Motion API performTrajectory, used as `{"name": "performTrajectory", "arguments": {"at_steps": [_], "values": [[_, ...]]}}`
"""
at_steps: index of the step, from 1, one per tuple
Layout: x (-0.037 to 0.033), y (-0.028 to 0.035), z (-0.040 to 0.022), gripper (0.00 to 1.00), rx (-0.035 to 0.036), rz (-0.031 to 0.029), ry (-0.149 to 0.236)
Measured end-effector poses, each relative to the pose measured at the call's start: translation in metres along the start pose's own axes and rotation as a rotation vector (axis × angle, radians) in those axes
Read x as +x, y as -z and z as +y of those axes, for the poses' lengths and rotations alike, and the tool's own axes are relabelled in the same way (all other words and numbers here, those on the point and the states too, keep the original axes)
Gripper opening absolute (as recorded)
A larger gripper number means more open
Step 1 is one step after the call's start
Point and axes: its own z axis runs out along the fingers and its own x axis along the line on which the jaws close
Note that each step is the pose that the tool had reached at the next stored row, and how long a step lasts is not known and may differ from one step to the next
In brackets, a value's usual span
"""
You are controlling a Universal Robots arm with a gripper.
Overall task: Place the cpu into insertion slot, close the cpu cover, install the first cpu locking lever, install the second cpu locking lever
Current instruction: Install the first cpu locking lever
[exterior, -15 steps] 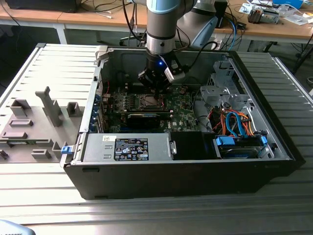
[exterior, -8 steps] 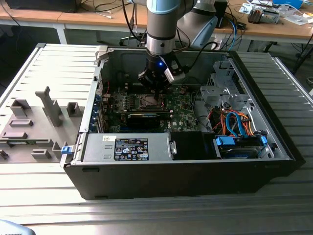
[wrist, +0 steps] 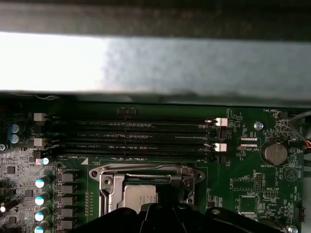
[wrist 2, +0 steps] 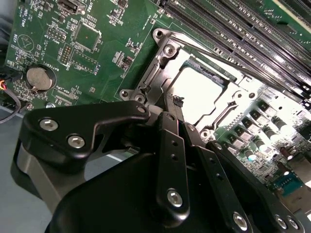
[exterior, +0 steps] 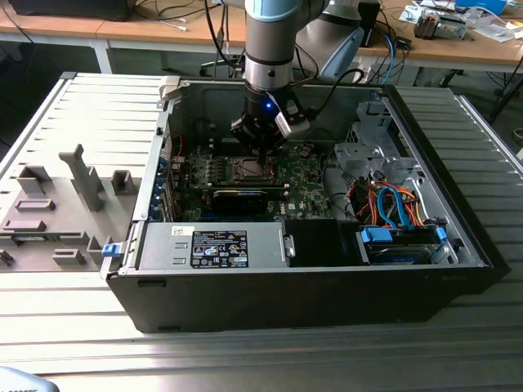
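Inside the open computer case (exterior: 327, 269), your arm (exterior: 270, 41) reaches straight down over the green motherboard (exterior: 306, 188), which is the landmark for everything that follows. On that board, beside the long black memory slots (wrist: 131, 138), sits the insertion slot (wrist: 146, 189), and your gripper (exterior: 260, 147) hangs directly above it, close to the socket's far edge. In both wrist views the cpu (wrist 2: 201, 94) already lies flat in the socket, its pale metal top catching the light. You can judge the first step done. The cpu cover (wrist 2: 163, 63) appears folded down around the chip, framing it with its square window, so the second step looks finished or very nearly so. A thin silver locking lever (wrist 2: 218, 53) runs along the socket edge nearest the memory slots; whether it is latched cannot be told from these pictures, and the second lever cannot be made out with confidence, so treat the lever work as what remains. Your gripper's black fingers (wrist 2: 172, 160) are drawn close together over the cover's edge, with nothing visibly held between them; whether the tips touch the metal is hidden.
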Motion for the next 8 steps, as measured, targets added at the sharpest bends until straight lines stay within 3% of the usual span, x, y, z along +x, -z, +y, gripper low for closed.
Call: {"name": "performTrajectory", "arguments": {"at_steps": [8], "values": [[-0.0001, 0.0064, -0.0001, 0.11, 0.0067, 0.0003, 0.000]]}}
